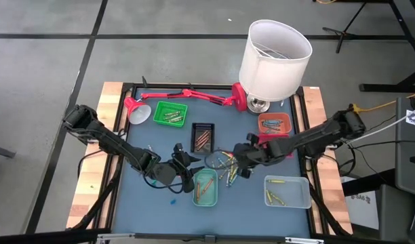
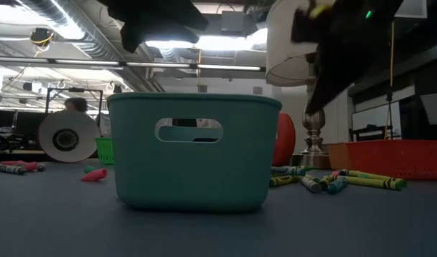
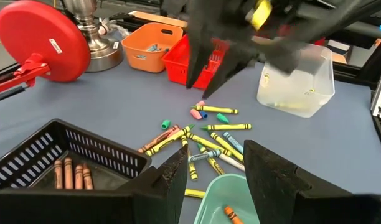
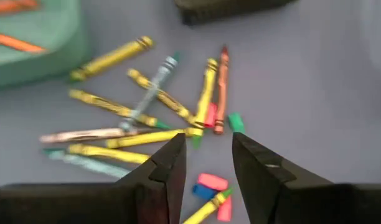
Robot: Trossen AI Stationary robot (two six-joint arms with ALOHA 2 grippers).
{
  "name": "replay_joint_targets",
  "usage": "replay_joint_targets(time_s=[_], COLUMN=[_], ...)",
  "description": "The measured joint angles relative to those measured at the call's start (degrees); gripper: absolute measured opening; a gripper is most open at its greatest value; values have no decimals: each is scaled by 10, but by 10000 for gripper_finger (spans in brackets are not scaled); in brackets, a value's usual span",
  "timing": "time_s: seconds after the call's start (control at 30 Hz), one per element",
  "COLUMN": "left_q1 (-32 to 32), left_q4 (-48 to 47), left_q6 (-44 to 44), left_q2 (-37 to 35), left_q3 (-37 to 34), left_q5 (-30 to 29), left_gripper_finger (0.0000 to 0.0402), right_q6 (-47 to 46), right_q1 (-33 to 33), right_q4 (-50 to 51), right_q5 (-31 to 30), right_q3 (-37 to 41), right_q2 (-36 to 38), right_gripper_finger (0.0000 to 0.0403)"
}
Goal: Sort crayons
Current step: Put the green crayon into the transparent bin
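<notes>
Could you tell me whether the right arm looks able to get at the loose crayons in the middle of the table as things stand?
Probably yes. The right claw hangs open just above the crayons, which lie bare on the mat with nothing over them. The teal tray and the left claw sit off to one side.

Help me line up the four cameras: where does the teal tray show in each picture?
High view: teal tray, bottom centre, just below the loose crayons.
Low view: teal tray fills the centre, crayons to its right.
Left wrist view: its rim at bottom centre, between the fingers.
Right wrist view: its corner at top left.
Shared landmark: the loose crayon pile beside it.
</notes>
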State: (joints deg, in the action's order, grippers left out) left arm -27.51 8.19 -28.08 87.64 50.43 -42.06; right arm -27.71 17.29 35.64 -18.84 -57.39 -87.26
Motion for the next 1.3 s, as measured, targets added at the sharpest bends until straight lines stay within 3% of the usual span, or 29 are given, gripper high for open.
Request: replay_joint_targets(time_s=[0.43,1.3], left_q1=[0,0], left_q4=[0,0], left_q6=[0,0], left_q2=[0,0], left_q3=[0,0], left_q5=[0,0], left_gripper_finger=[139,139], right_q6=[95,116], right_q1=[-43,-42], right_q4=[-1,-43], right_q5=[95,69], right_q3=[0,1], right_q2=[-92,-141], right_gripper_finger=[129,129])
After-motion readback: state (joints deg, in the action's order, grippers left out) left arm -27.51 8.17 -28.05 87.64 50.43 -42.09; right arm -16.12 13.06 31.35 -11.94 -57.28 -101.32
